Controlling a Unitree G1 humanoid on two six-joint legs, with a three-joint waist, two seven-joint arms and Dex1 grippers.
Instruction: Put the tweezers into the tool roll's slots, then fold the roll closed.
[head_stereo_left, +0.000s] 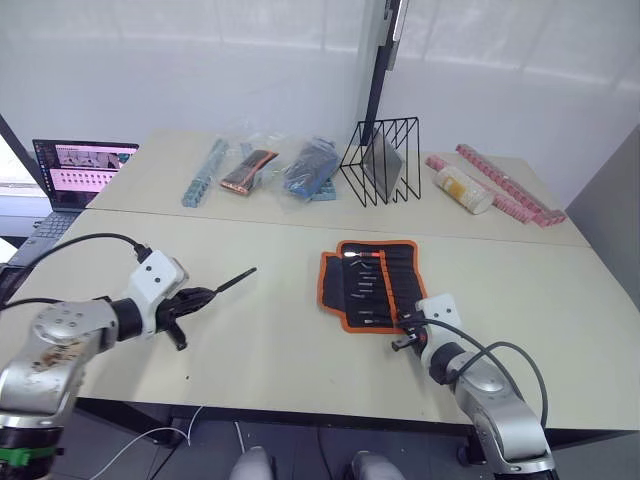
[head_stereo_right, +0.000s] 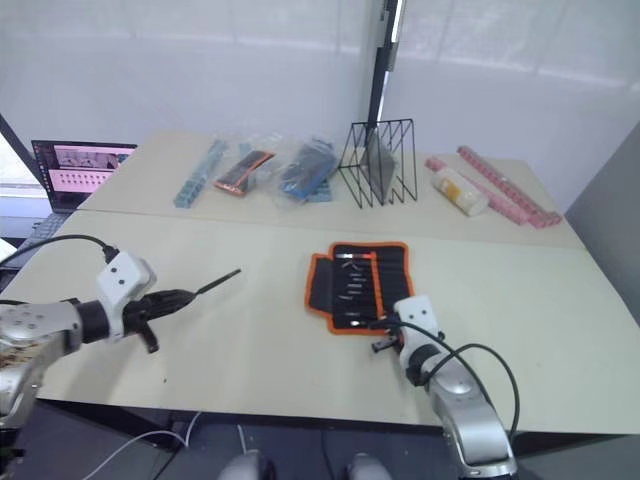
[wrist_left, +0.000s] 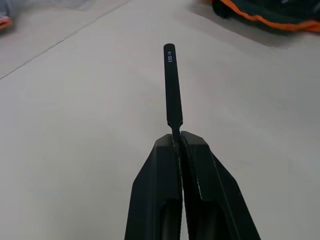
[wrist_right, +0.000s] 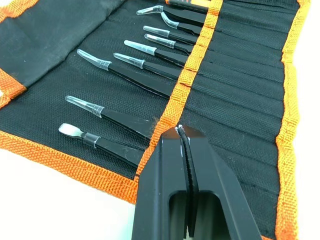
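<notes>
The tool roll lies open and flat on the table, right of centre, black with orange binding. Several tweezers with clear tip caps sit in its slots, their handles tucked under the orange trim. My left gripper hovers over the table well to the left of the roll, shut on one black tweezer that sticks straight out from its fingertips toward the roll. At the roll's near edge my right gripper is shut, its tips over the orange slot trim, with nothing clearly held.
At the back of the table stand a black wire rack, bagged items, a blue bagged bundle, a pale bottle and pink strips. A laptop sits at the far left.
</notes>
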